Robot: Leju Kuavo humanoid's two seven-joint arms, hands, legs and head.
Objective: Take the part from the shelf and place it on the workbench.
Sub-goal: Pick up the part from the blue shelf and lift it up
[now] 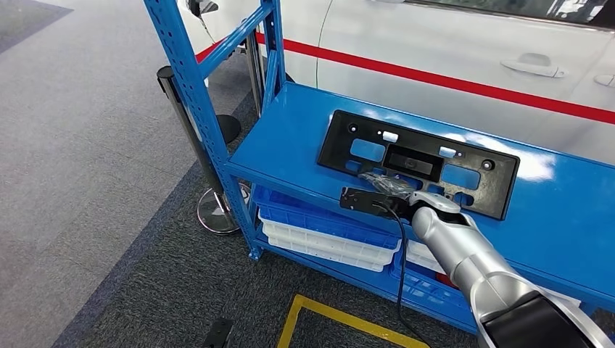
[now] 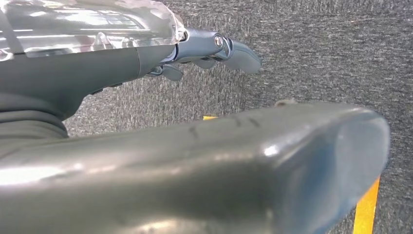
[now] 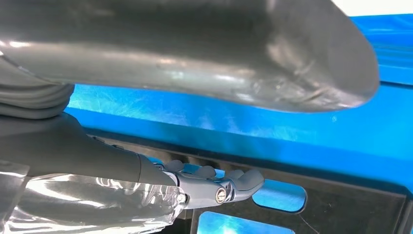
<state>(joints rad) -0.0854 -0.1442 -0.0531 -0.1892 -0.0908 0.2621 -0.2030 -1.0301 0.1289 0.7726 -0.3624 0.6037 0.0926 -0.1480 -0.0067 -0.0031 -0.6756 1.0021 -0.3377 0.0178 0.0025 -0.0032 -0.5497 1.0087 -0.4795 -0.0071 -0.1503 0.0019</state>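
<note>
Resting near the shelf (image 1: pixel 304 138) front edge, part (image 1: pixel 418 162).

Shelf (image 1: pixel 304 123) is bright blue all over, with perforated blue uprights. The part (image 1: pixel 417 163) on it is matte black, with blue showing through its cutouts and a couple of small white tabs. Right hand (image 1: pixel 391 187) is dark grey under clear plastic wrap, on a shiny silver arm (image 1: pixel 471 264). Left hand (image 2: pixel 195 48) is the same blue-grey with that clear wrap too. Bins (image 1: pixel 326 228) below are blue and white, stacked. Car (image 1: pixel 450 43) behind is white with a red stripe. Floor (image 1: pixel 80 145) is speckled grey carpet, darker charcoal near the shelf, with yellow tape (image 1: pixel 341 319) lines. Stanchion (image 1: pixel 192 145) is black and chrome.
</note>
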